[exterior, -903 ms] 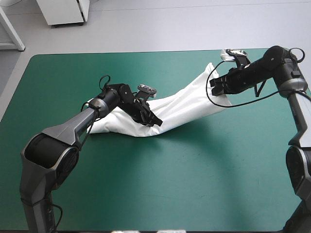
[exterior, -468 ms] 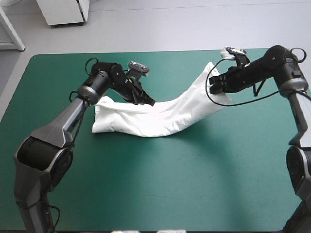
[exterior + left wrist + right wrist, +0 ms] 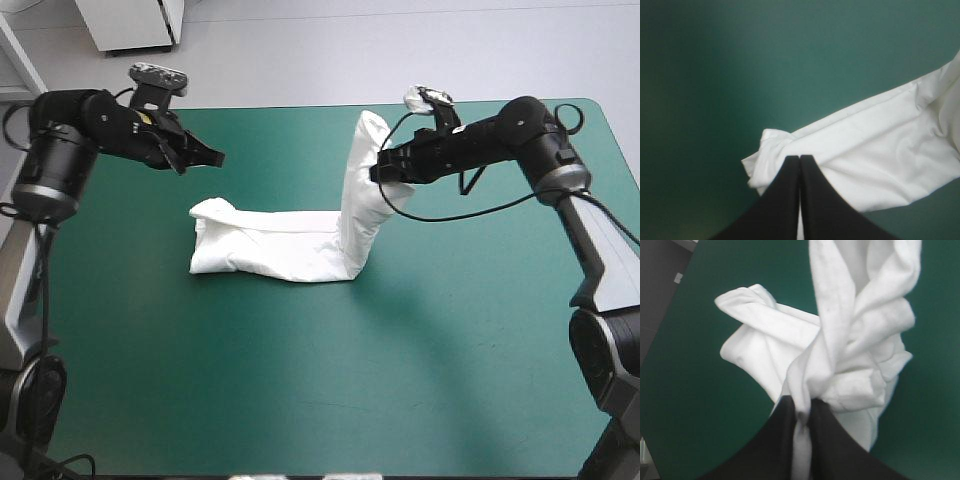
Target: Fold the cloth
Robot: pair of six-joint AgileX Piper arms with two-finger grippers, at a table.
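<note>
The white T-shirt [image 3: 270,245] lies as a long folded band across the table's middle, and its right end rises in an upright column. My right gripper [image 3: 378,172] is shut on that raised end, with the cloth [image 3: 850,340] bunched between its fingers and hanging ahead of them. My left gripper [image 3: 215,157] hovers above the table's far left, apart from the shirt. Its black fingers meet in a point with nothing between them [image 3: 800,157]. In the left wrist view the band's left end [image 3: 875,160] lies below and ahead of it.
The teal-green cover [image 3: 330,380] stretches from the T-shirt to the table's near edge. The far edge [image 3: 290,107] runs a short way behind both grippers.
My left gripper has lifted off the T-shirt and swung up and back to the far left. My right gripper has carried its end leftward toward the table's middle, standing that part upright.
</note>
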